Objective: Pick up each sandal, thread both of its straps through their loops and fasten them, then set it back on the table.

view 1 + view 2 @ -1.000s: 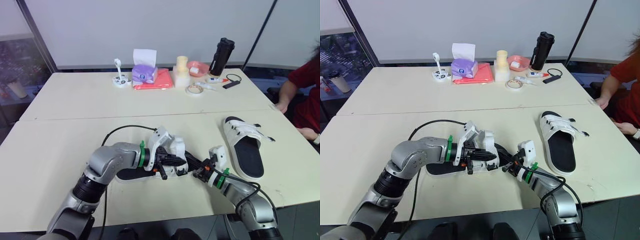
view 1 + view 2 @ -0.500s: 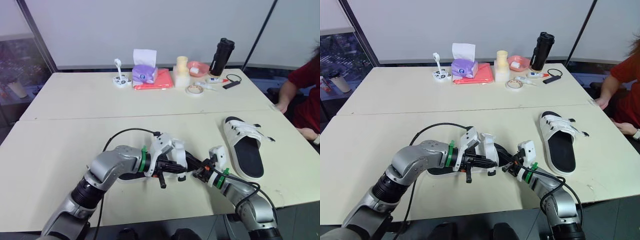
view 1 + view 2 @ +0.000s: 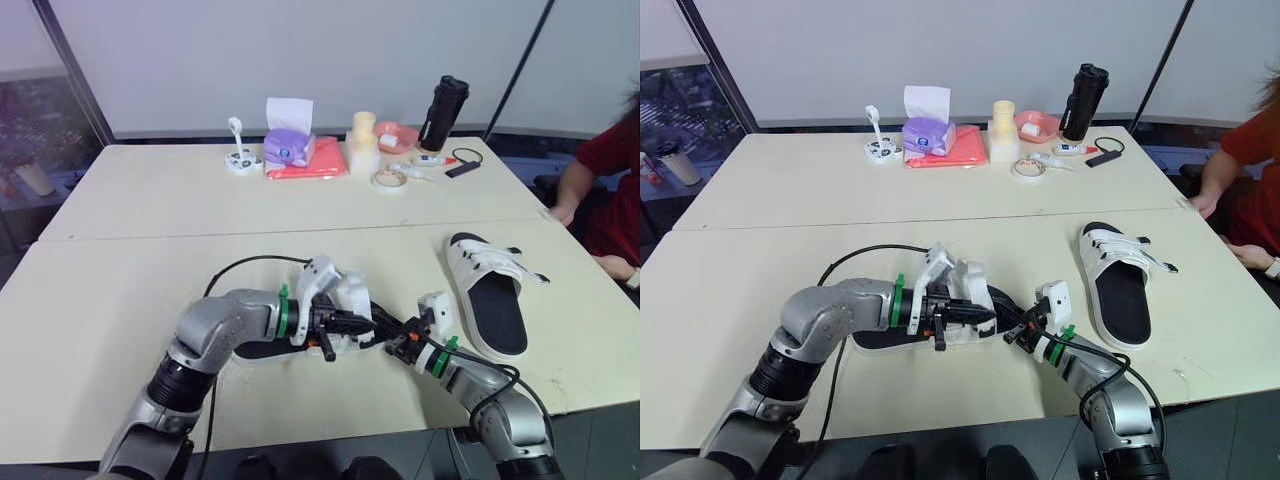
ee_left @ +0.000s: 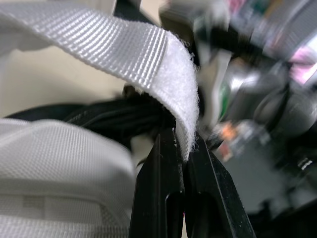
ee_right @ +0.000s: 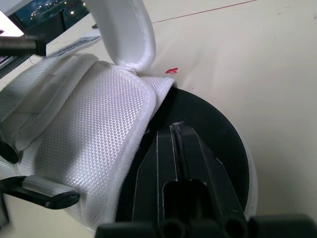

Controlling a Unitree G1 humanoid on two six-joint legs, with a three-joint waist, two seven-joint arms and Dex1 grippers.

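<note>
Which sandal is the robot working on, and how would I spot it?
Look at the near half of the cream table, along its front edge. The sandal there sits between the left claw, which pinches its white strap, and the right claw. The other sandal lies alone farther right, touched by nothing.

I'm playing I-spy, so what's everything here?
Sandal: one, white, black sole, near edge of the table.
Second sandal: one, same colours, farther right.
Strap: one, white, on the first sandal.
Tissue box: one, purple, far side.
Cloth: one, red, under the tissue box.
Jar: one, cream, beside the cloth.
Bottle: one, black, far right.
Bowl: one, pink, between jar and bottle.
Tape roll: one, pale, before the jar.
Person: one, red top, right edge.
Left gripper: black, shut on the strap.
Right gripper: black, shut, tip at the first sandal's sole.
</note>
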